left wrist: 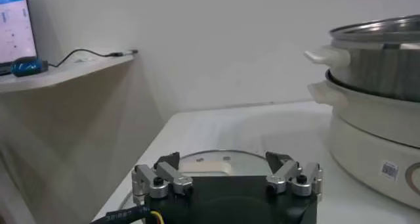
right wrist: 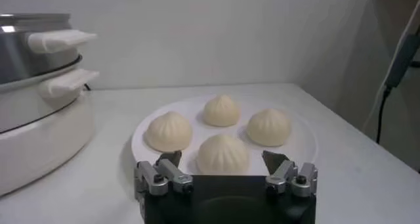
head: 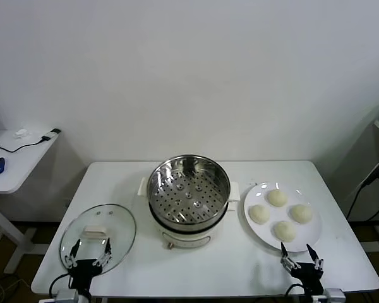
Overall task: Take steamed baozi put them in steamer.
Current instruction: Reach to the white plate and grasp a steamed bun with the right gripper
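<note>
The steamer stands at the middle of the white table, its shiny steel pot uncovered so the perforated tray inside shows bare — no bun lies in it. To the steamer's right, close beside its white handle, sits a flat white plate carrying all four steamed baozi, set in a loose diamond and not touching one another. To the steamer's left, a round glass lid lies flat on the table.

The right gripper hovers at the table's near edge, just in front of the plate, its fingers spread apart and holding nothing; in the right wrist view the nearest bun lies just beyond the fingertips, with the steamer's side off at the edge.

The left gripper hovers well above the near rim of the glass lid — likewise spread wide and empty, the steamer's white base rising beyond it.
</note>
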Controlling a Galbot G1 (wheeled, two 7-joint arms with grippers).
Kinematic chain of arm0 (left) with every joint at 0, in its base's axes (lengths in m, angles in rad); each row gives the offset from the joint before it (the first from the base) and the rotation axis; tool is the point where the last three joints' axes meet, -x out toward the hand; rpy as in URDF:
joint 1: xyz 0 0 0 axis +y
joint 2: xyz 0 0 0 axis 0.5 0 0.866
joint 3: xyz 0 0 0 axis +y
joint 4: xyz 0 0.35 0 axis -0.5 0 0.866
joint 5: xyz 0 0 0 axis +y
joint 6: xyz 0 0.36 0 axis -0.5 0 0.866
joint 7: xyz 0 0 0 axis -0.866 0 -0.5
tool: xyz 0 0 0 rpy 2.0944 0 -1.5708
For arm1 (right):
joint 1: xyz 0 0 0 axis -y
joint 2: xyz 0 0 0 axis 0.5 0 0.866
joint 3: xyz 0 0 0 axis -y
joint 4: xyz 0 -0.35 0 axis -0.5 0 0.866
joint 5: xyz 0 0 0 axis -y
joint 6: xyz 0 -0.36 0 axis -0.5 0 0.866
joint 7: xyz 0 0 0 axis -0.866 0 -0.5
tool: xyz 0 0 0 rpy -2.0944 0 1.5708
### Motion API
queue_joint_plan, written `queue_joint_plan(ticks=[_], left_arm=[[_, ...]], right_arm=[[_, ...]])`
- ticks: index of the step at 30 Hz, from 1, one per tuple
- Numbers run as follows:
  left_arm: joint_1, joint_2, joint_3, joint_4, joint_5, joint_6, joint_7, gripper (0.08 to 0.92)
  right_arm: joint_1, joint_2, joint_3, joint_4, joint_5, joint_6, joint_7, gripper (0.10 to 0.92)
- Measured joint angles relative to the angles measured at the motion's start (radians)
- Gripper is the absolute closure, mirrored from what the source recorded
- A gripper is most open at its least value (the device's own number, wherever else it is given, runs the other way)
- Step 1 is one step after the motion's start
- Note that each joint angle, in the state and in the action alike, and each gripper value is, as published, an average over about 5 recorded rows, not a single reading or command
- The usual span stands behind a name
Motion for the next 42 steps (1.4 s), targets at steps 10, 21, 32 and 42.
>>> queue_joint_plan(ticks=[10,21,32,42], left_arm=[[-0.007,0.011,0.002,0.003,0.002,-0.004,0.000,0.177],[-0.012,0.029,0.010,0.016,0.002,-0.020,-0.001,0.177],[-0.018,0.020,0.003,0.026,0.005,-0.026,-0.001,0.177],[-0.021,0.012,-0.009,0.038,0.017,-0.043,0.004,0.177]], right_arm=[[0.260,-0.150,-0.030,-0.043,-0.052,-0.150,-0.059,0.203],[0.687,-0.472,-0.304,-0.278,-0.144,-0.175,-0.434,0.203],[1.231,-0.622,-0.850,-0.554,-0.239,-0.062,-0.935,0.203],[1.646,-0.559,-1.317,-0.770,-0.287,-0.045,-1.147,0.203]])
